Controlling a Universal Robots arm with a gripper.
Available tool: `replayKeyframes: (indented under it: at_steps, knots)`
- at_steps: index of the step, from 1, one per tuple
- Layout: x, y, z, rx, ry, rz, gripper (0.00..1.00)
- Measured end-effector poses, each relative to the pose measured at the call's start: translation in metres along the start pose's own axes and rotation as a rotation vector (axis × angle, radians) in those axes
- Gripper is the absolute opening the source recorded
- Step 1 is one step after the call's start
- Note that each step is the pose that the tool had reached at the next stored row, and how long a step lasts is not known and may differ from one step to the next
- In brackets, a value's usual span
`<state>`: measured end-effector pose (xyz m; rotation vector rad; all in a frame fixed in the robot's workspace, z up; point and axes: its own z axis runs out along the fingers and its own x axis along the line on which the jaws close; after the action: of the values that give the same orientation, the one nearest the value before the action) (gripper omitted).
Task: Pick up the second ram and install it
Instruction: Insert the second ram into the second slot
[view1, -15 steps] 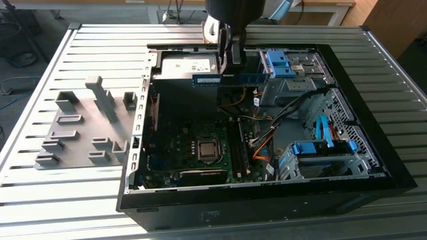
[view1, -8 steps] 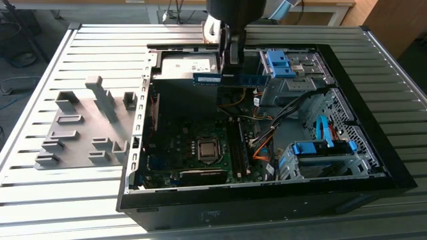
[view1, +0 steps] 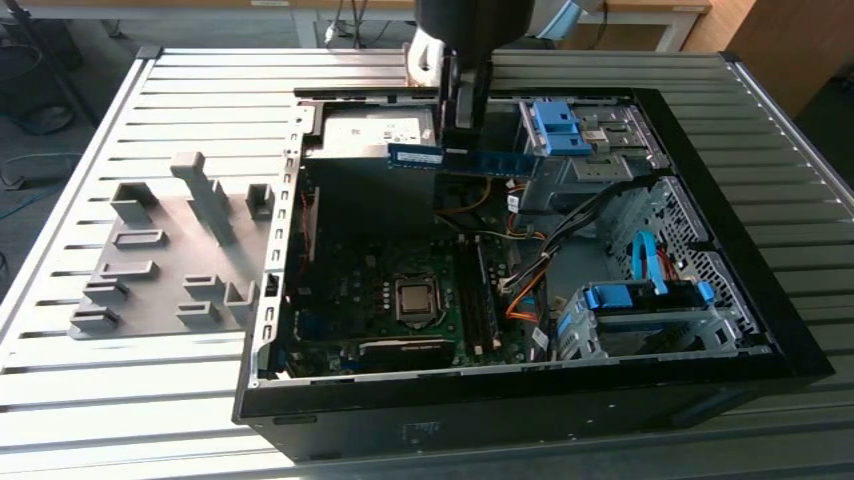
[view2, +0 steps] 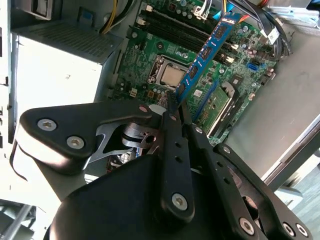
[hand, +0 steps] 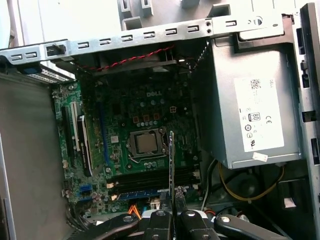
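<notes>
Motherboard (view2: 150, 55) below; pincer (view2: 176, 103) tight on ram (view2: 206, 52)

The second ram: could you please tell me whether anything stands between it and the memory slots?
Nothing visible does: the second ram, held in the gripper, hangs above the motherboard, and the memory slots lie uncovered.

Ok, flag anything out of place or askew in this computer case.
Nothing looks damaged or askew. The second ram is not seated in a slot: the pincer holds it above the open case.
</notes>
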<state>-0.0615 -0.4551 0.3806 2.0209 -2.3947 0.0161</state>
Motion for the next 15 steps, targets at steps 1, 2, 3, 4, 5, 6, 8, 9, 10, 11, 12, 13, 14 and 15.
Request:
replayKeyframes:
  at_steps: [1,2,3,4,5,6,8,9,10,11,12,13,14,15]
  knots:
    - [-0.0001,-0.0003,0.0000,-0.0001,0.0001,0.007,0.14]
    - [-0.0001,-0.0006,0.0000,-0.0002,0.0001,0.014,0.14]
    - [-0.0002,-0.0009,0.0000,-0.0002,0.0001,0.020,0.14]
    - [-0.0002,-0.0010,0.0000,-0.0004,0.0001,0.028,0.14]
    - [-0.0003,-0.0014,0.0001,-0.0004,0.0001,0.034,0.14]
    - [-0.0003,-0.0017,0.0001,-0.0005,0.0001,0.041,0.14]
    - [-0.0003,-0.0018,0.0001,-0.0008,0.0003,0.057,0.14]
    - [-0.0004,-0.0018,0.0002,-0.0008,0.0003,0.066,0.14]
    - [-0.0004,-0.0018,0.0003,-0.0010,0.0003,0.075,0.14]
    - [-0.0004,-0.0018,0.0003,-0.0011,0.0004,0.085,0.14]
    - [-0.0004,-0.0018,0.0005,-0.0013,0.0004,0.096,0.14]
    - [-0.0004,-0.0018,0.0006,-0.0014,0.0004,0.107,0.14]
    - [-0.0004,-0.0018,0.0006,-0.0016,0.0004,0.120,0.14]
    - [-0.0004,-0.0018,0.0007,-0.0017,0.0005,0.134,0.14]
